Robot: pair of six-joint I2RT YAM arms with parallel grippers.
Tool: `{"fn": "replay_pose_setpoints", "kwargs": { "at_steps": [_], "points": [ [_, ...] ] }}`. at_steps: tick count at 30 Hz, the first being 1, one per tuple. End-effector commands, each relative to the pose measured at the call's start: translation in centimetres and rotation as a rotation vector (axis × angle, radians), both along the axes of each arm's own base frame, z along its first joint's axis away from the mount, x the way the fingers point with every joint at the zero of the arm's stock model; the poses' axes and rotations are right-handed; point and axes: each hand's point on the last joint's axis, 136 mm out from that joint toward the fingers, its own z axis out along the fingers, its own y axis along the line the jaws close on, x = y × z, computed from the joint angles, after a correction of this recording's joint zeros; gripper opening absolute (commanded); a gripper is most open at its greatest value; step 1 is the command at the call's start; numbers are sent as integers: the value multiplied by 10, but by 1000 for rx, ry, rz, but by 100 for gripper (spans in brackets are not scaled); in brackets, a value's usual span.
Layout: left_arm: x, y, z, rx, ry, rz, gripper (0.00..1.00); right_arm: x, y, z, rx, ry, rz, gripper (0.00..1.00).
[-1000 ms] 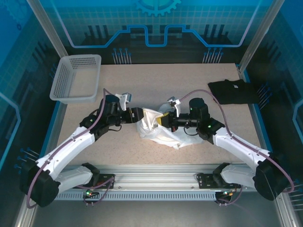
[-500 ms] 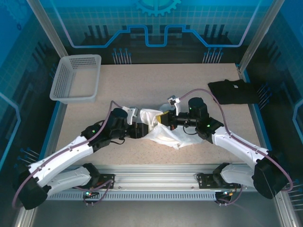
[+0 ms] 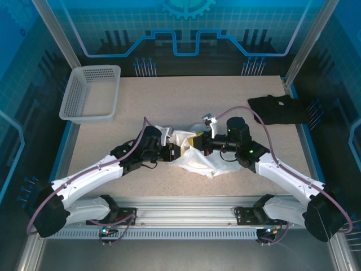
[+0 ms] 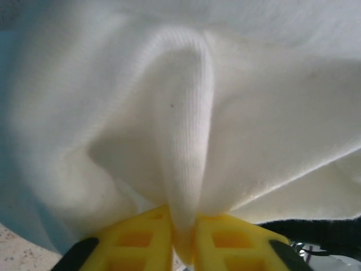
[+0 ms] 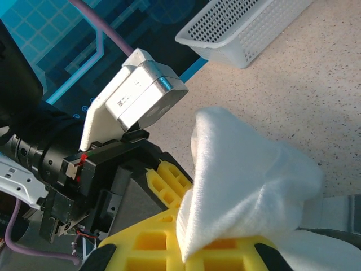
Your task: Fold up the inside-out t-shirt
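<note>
The inside-out t-shirt (image 3: 204,162) is a white, crumpled heap at the table's middle, held between both arms. My left gripper (image 3: 179,152) comes at it from the left and is shut on a raised fold of the white cloth (image 4: 181,130), pinched between its yellow fingers (image 4: 138,240). From the right, my right gripper (image 3: 196,142) is shut on another bunch of the shirt (image 5: 242,180), which drapes over its yellow fingers (image 5: 152,245). The two grippers are close together; the left gripper (image 5: 169,178) sits just beyond the cloth in the right wrist view.
A white mesh basket (image 3: 90,93) stands at the back left, also in the right wrist view (image 5: 248,25). A black folded garment (image 3: 277,109) lies at the back right. Speckled tabletop (image 3: 186,101) stretches behind the arms.
My left arm has swung right into the shirt and its jaws have closed on a fold. The right gripper kept its hold, nearly still.
</note>
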Motion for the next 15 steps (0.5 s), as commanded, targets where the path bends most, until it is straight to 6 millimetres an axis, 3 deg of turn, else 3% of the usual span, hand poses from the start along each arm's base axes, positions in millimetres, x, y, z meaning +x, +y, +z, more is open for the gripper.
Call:
{"fn": "replay_pose_setpoints", "kwargs": {
  "at_steps": [1,6,9,15],
  "points": [
    [-1,-1,25,-28,-73,-27,10,0,-9,7,-29,-43,-19,0],
    [-14,6,80,-182,-220,-92,3,-1,-35,-1,-144,-95,-60,0],
    [-25,9,110,-313,-309,-137,0,-6,-39,-7,-168,-95,-30,0],
    [-37,6,131,-381,-346,-222,0,-7,-39,-18,-183,-51,-12,0]
  ]
}}
